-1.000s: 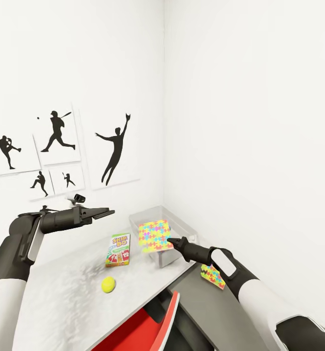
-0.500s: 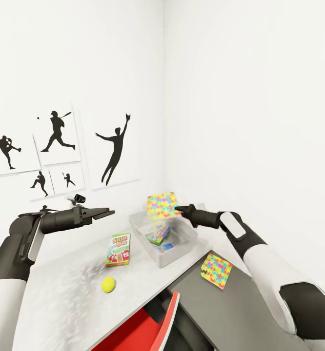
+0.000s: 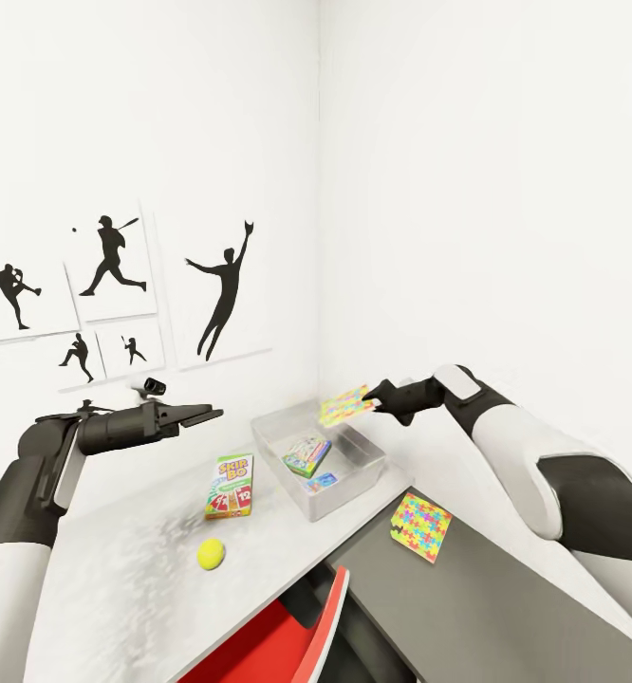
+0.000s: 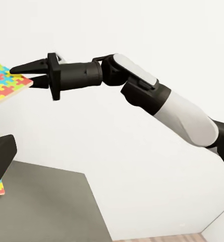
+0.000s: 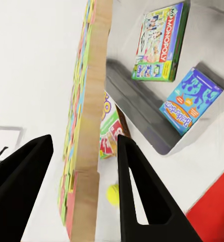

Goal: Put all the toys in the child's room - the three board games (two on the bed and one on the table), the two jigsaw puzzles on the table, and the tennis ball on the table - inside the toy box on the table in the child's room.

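Right gripper [image 3: 377, 402] has swung its jigsaw puzzle [image 3: 345, 405] to the right over toy box [image 3: 354, 474] | fingers clamped on sheet's edge, sheet reaching ahead | box just below fingertips | left gripper [image 3: 202, 414] farther, empty, fingers apart

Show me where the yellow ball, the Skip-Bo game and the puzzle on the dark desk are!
tennis ball [image 3: 211, 553], head view, middle of the ball.
Skip-Bo box [image 3: 231, 486], head view, centre of its cover.
jigsaw puzzle [image 3: 420, 526], head view, middle of the sheet.
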